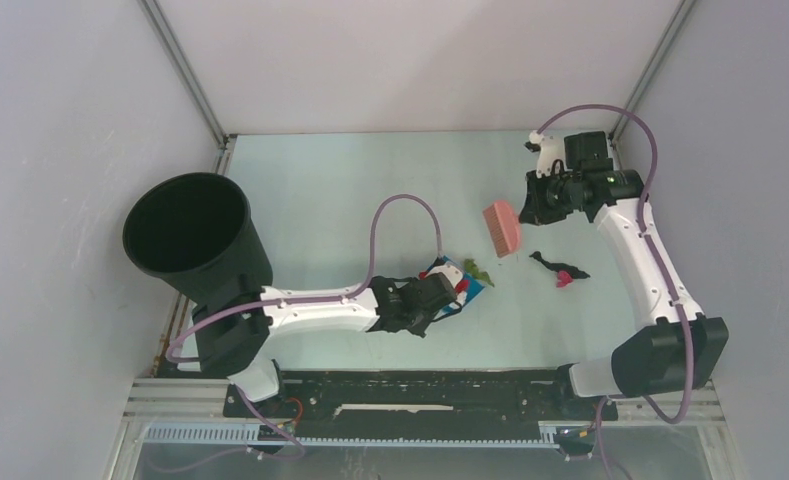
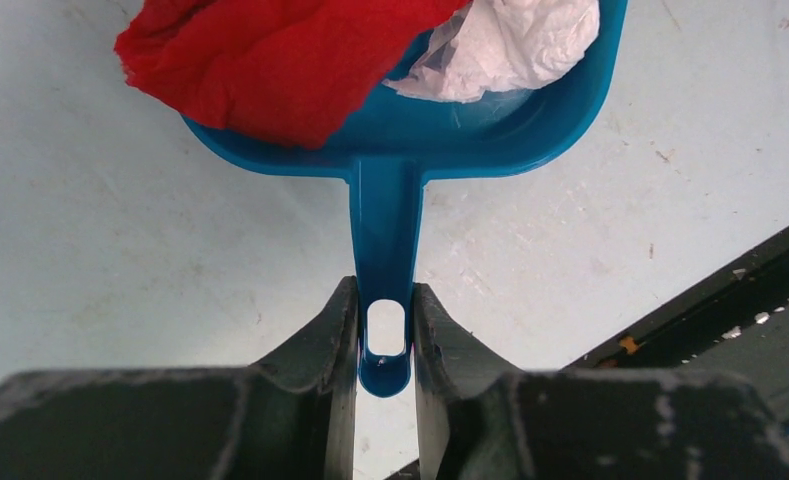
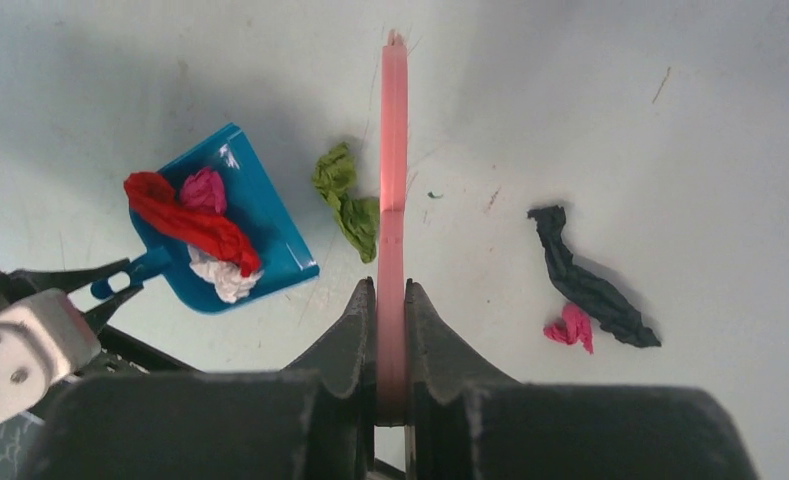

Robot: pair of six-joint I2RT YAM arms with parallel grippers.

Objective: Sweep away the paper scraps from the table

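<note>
Pinching brush (image 3: pixel 394 150) in right jaws, dustpan (image 3: pixel 258 222) in left jaws, I am seeing the green scrap (image 3: pixel 342 190) at the brush's 9 o'clock.

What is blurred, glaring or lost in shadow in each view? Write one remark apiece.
Left wrist: near jaws blurred, dustpan sharp. Right wrist: jaws blurred, brush edge glows bright, paper scraps crisp. Top external: even light, faint shadows, black bin interior shows no detail.
</note>
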